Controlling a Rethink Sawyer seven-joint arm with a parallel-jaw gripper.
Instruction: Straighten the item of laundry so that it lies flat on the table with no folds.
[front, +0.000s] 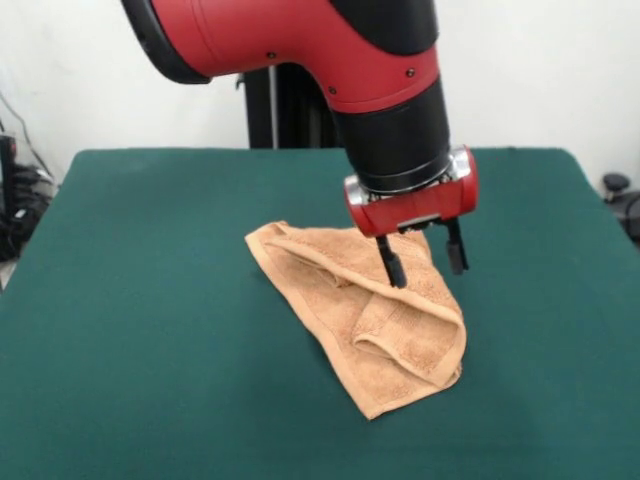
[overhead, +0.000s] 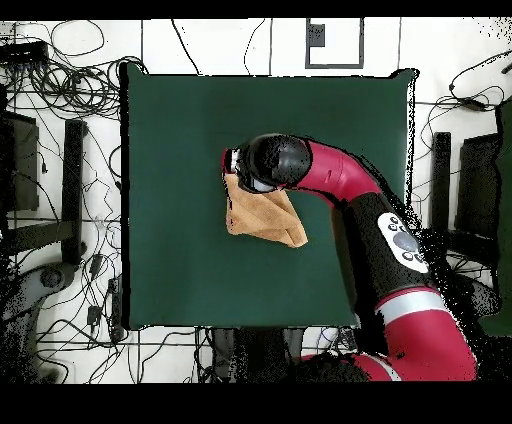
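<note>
One soft, limp towel (front: 375, 320) lay folded on the green worktop (front: 150, 300); the claw (front: 427, 260) hung spread above it, and a loose corner looked best to pinch.

A dark green table (front: 140, 300) is seen, on which a folded, rumpled orange-tan towel (front: 390, 330) is laid near the middle; its far edge seems hidden by the arm.

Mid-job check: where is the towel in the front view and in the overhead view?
Front view: towel crumpled right of centre, below the open pincer.
Overhead view: towel near the middle, partly under the arm's head.
Shared landmark: the green table.
</note>
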